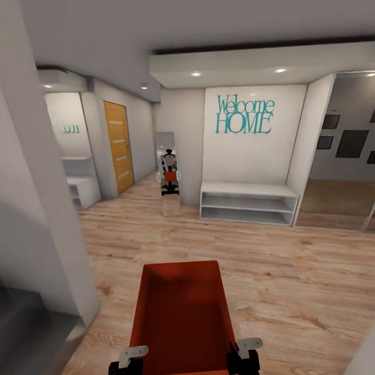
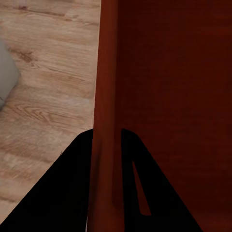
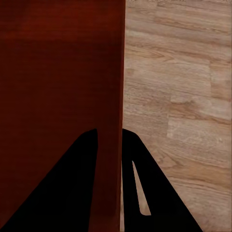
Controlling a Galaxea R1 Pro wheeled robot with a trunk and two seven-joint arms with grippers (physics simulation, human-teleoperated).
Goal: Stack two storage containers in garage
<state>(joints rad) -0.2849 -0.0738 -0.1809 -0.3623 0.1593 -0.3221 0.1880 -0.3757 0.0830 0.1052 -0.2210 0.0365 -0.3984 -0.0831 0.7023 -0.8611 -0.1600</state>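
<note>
Both grippers, left gripper [image 2: 105, 145] and right gripper [image 3: 109, 142], are clamped on opposite walls of the container [image 1: 182, 312], carried low above the wood floor [image 1: 291, 271]. Wall sign [image 1: 245, 114] reads "Welcome HOME".

The left end effector [image 2: 105, 193] pinches the thin wall of the orange-red storage container [image 2: 169, 96], one finger on each side, above light wood plank flooring [image 2: 48, 87].

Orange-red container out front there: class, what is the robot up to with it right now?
The robot carries one orange-red storage container with both arms: the left gripper clamps its left wall, the right gripper its right wall, jaws shut on each. It is held over light wood flooring in a hallway, facing a mirror, an orange-wood door ahead on the left.
</note>
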